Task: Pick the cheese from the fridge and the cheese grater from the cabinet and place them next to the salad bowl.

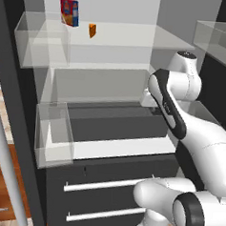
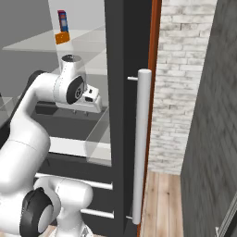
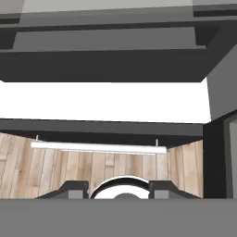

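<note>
Currently, by view:
left base: fridge [image 1: 18,127] open, pale grey inside, clear plastic shelves and bins. cheese [image 1: 92,30], small orange wedge, sits on the top shelf just right of a red-and-blue printed box [image 1: 69,12]. Dark drawers [image 1: 109,191] with silver bar handles below.
right base: cheese [image 2: 62,38] above the white hand; long silver door handle [image 2: 140,143]; pale brick wall [image 2: 180,83].
hand: gripper [image 3: 117,192] spread, nothing between the dark tips; faces a dark drawer front with a silver bar [image 3: 97,147], plank floor beneath.
</note>
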